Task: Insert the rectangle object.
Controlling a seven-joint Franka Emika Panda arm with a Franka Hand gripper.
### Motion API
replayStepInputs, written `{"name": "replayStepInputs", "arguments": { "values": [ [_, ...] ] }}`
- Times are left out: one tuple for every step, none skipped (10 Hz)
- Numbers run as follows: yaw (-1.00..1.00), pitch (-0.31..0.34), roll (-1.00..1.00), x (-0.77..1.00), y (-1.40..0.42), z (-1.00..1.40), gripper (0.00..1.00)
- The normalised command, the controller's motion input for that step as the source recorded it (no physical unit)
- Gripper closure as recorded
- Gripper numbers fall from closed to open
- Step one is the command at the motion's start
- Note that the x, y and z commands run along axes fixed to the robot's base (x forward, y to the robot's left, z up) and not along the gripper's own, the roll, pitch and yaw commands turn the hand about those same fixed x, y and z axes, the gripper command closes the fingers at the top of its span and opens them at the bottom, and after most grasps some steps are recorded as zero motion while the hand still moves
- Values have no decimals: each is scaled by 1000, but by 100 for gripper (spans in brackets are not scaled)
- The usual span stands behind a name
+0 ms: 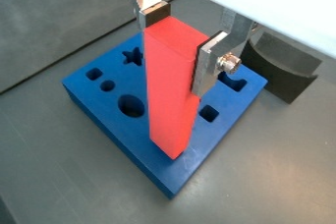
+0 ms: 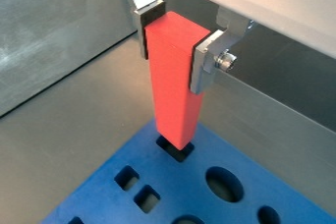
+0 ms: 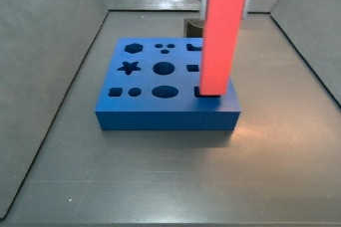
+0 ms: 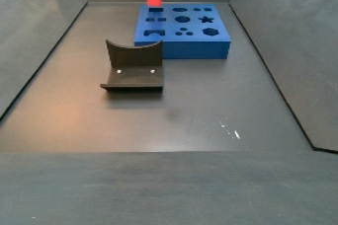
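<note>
Standing upright, the red rectangle object (image 1: 174,85), pinched near its top by the claw (image 1: 182,33), has its lower end just entering a rectangular hole at the blue block's (image 3: 147,107) corner; pushing down and release apparently remain.

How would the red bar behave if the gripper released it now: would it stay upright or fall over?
The rectangle object is tall and narrow, with its lower end at a hole in the blue block, so it would probably tip if not seated. It looks rigid. Its smooth faces may slip between the fingers of the gripper.
</note>
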Motion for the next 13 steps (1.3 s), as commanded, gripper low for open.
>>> {"name": "replayStepInputs", "arguments": {
  "values": [
    [0,6,0,43,0,0,100],
    [0,7,0,51,0,-49,100],
    [43,70,34,-26,200,-191,100],
    [154,0,0,-231,109,-129,100],
    [171,0,0,-140,0,-120,100],
    [69,0,0,-80,0,-149,100],
    [40,0,0,-120,0,-206,100],
    [114,0,0,-83,0,-269,100],
    [126,9,51,-29,40,-260,100],
    [54,33,56,0,14,-243,100],
    [0,23,34,26,0,-314,100],
    [-89,7,0,209,-31,-383,100],
    [-149,20,0,269,-71,-371,100]
  ]
}}
